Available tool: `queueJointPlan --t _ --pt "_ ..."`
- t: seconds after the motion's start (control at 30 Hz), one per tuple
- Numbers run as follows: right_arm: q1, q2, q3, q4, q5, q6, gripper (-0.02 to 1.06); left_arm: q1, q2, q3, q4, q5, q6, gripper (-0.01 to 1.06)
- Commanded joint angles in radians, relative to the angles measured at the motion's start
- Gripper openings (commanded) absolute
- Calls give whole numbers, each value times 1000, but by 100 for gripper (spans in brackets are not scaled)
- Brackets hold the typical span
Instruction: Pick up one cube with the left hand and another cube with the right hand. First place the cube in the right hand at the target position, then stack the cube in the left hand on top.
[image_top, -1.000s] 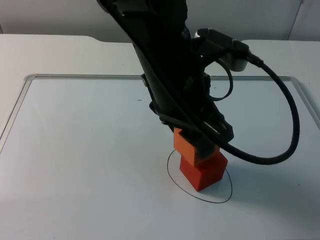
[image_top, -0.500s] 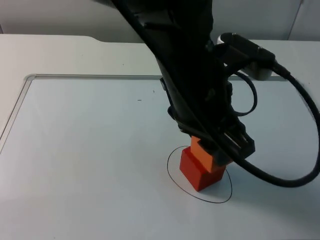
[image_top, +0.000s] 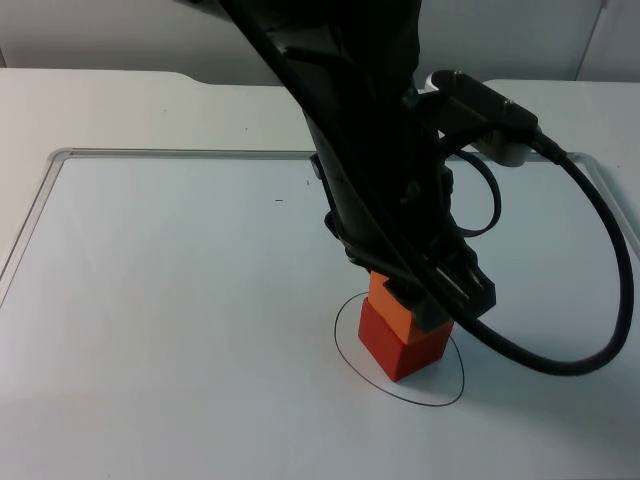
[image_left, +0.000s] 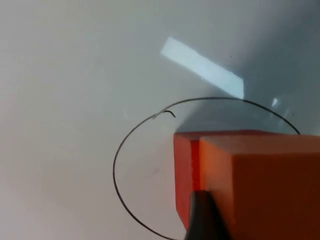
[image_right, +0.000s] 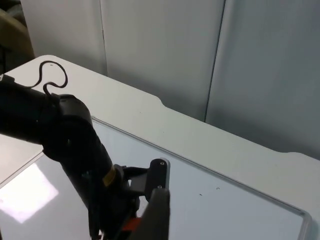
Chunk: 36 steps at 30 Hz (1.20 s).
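Lab: bare white table (image_top: 150, 300), partition wall (image_right: 165, 50).

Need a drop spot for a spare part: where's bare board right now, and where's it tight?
Free: the white board on the left arm's side of the drawn circle, out to its raised edge. Crowded: inside the circle, where the left gripper holds the orange cube on the red cube.

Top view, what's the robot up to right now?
The left tool holds the orange cube right over the red cube, which sits inside the drawn circle on the white table. The orange cube looks at or just above the red one, not yet released. The right arm waits, looking on from above.
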Motion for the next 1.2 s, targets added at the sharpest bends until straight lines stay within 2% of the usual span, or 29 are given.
queueJointPlan --t 0.0,0.17,0.23,0.33,0.37,0.43,0.57,0.7,0.87,0.93,1.03,1.17 --pt "4 -2 4 -3 4 0 82 2 2 -5 -1 5 -5 23" --pt "4 -2 4 -3 17 0 82 2 2 -5 -1 8 -5 28" --pt "4 -2 4 -3 17 0 82 2 2 -5 -1 8 -7 43" --pt "4 -2 4 -3 17 0 82 2 2 -5 -1 16 -7 84" --pt "4 -2 4 -3 17 0 82 2 2 -5 -1 16 -7 84" --pt "4 -2 4 -3 19 0 82 2 2 -5 -1 28 -7 103" --pt "4 -2 4 -3 18 -3 82 2 2 -5 -1 34 -7 105" --pt "4 -2 4 -3 18 -3 82 2 -9 -23 -3 78 -7 105" --pt "4 -2 4 -3 18 -3 82 2 -39 -136 -9 283 -7 105" --pt "4 -2 4 -3 18 -3 82 2 -45 -147 -9 301 -7 105" --pt "4 -2 4 -3 7 -2 82 2 -115 -221 -11 408 -15 105" --pt "4 -2 4 -3 -18 -9 82 2 -248 -247 -7 413 -33 105"
